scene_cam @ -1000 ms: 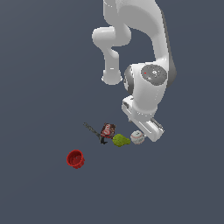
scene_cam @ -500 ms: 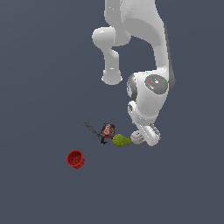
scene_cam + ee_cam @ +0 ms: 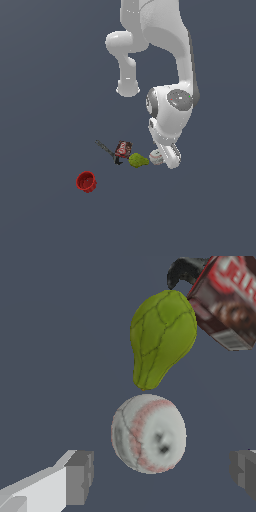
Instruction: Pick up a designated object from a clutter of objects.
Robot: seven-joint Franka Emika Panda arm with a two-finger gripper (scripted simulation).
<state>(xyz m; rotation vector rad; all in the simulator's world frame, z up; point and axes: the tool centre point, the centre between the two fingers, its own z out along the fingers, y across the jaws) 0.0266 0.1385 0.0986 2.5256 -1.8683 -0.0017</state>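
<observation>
The designated object, a white ball (image 3: 148, 433) with faint red stitch lines, lies on the dark floor between my two grey fingertips (image 3: 80, 476). My gripper (image 3: 162, 472) is open, with a gap on each side of the ball. In the exterior view the ball (image 3: 156, 157) is half hidden behind my gripper (image 3: 165, 158), which hangs low over it. The rest of the clutter of objects lies close by: a yellow-green lump (image 3: 161, 336) almost touches the ball, and a dark red-brown packet (image 3: 228, 301) sits just past the lump.
A thin dark tool (image 3: 106, 149) lies beside the packet (image 3: 123, 148) and the lump (image 3: 138, 160). A red cup (image 3: 86, 181) stands apart, toward the exterior view's left. A black curved piece (image 3: 184, 271) shows by the packet.
The arm has come down and the gripper has sunk towards the ball. The objects have not moved.
</observation>
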